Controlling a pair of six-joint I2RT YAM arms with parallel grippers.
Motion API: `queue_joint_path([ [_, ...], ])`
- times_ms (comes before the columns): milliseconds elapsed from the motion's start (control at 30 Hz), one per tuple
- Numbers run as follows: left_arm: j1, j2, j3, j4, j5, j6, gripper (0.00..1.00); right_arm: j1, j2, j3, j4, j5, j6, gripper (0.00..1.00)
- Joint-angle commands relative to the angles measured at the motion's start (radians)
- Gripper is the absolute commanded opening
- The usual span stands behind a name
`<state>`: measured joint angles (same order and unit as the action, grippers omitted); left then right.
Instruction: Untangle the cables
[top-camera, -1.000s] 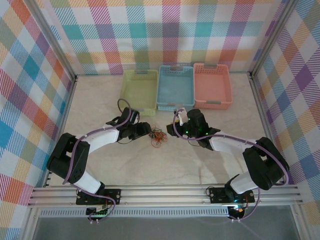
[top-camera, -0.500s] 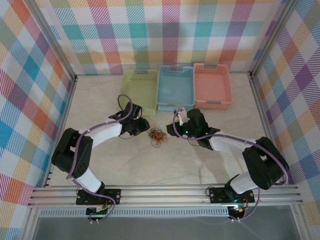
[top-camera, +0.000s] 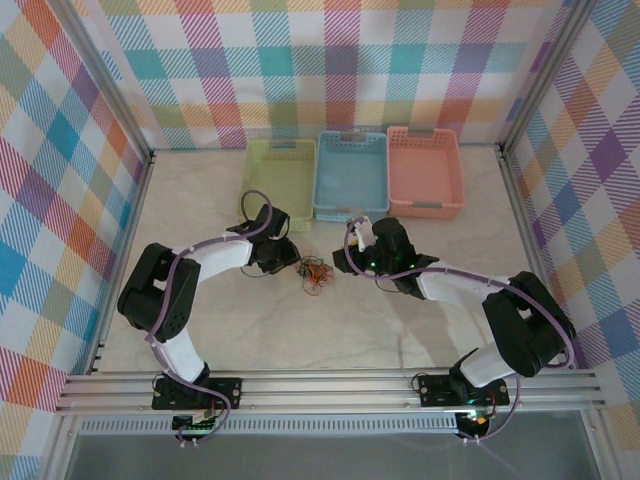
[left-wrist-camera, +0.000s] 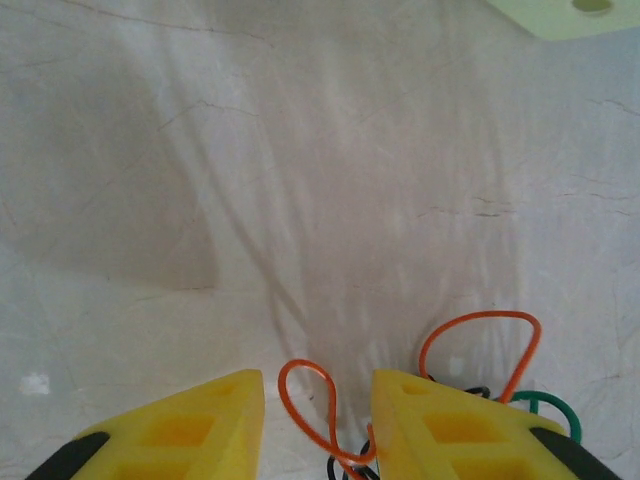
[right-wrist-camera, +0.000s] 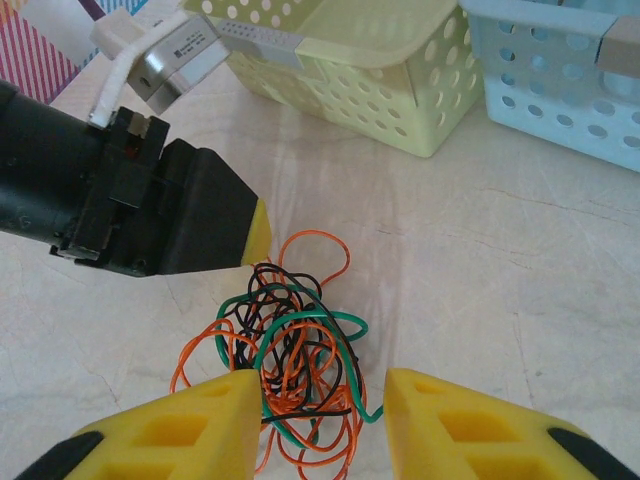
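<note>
Drawn in and up the tabletop (top-camera: 400, 330) over the last second on the left side: elbow pulled closer to the middle, left end effector (top-camera: 292, 262) edged nearer the yellow basket (top-camera: 280, 180) and narrowed from a wider gap. On the right side, held as before.

Left end effector now: parted only narrowly, tips low over the tabletop, with one orange loop of the cables (top-camera: 316, 275) standing in the gap and touching the inner face of one side. Nothing clamped.

Right end effector (right-wrist-camera: 322, 380) now: likewise part-open, held above the tabletop to the right of the cables, with no strand visibly clamped.

As for the cables: lying as one small knot of orange, green and black on the tabletop, between the two end effectors and just in front of the yellow basket and the blue basket (top-camera: 350, 175). From the right wrist, left end effector seen just beside the far-left edge of the cables, yellow tip next to an orange loop. Further right, next to the blue basket, a pink basket (top-camera: 425, 170), well apart from the cables.
</note>
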<state>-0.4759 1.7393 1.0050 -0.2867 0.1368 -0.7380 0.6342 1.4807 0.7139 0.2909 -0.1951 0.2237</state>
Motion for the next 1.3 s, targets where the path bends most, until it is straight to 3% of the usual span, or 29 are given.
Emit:
queue_joint_path([
  [0,-0.011,0.005,0.033,-0.024,-0.005,0.001,0.32,0.001,0.013,0.036,-0.001,-0.023,0.006,0.38],
  [400,-0.018,-0.006,0.034,-0.022,-0.021,0.017,0.0,0.001,0.004,0.029,0.005,-0.024,0.006,0.38],
  [833,-0.084,-0.355,-0.132,0.174,-0.017,0.173,0.0,0.002,-0.085,-0.07,0.152,-0.069,-0.006,0.39],
  [1000,-0.11,-0.504,-0.232,0.278,0.062,0.262,0.0,0.002,-0.097,-0.109,0.244,-0.116,-0.004,0.42],
  [1267,-0.164,-0.558,-0.247,0.315,0.119,0.329,0.0,0.007,-0.051,-0.125,0.386,-0.244,-0.001,0.5],
])
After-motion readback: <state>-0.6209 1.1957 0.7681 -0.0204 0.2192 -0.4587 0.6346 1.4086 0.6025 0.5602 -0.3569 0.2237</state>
